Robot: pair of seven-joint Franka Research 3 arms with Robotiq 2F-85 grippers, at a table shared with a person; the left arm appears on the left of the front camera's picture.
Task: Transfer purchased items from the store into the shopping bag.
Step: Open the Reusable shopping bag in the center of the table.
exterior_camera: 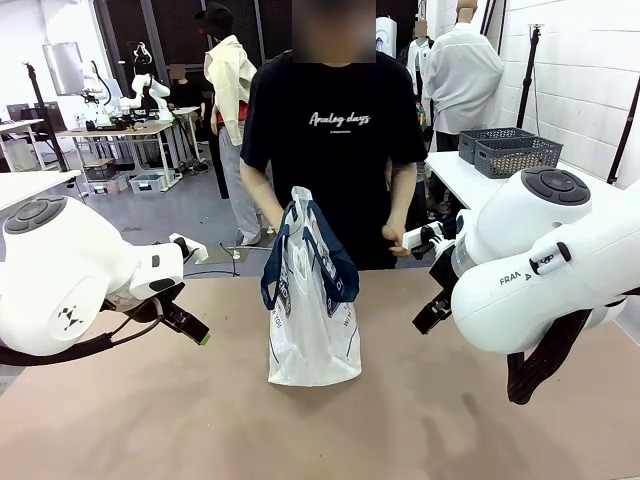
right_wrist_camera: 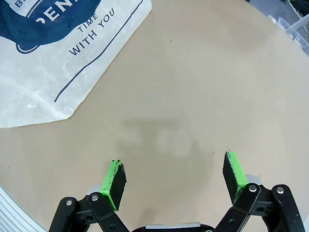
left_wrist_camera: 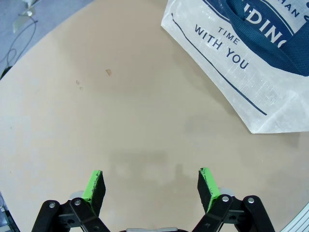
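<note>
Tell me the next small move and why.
Probably ease the left end effector toward the blue handle of the shopping bag to hold it open. It and the right end effector are open and empty over the table, with the bag upright between them.

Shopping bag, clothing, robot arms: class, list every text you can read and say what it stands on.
"TIME WITH YOU": on the shopping bag, in both wrist views.
"Analog days": on the person's black T-shirt.
"FRA": on the right arm, rest cut off.
The bag's other lettering is cropped in the wrist views, too small in the front view.
</note>
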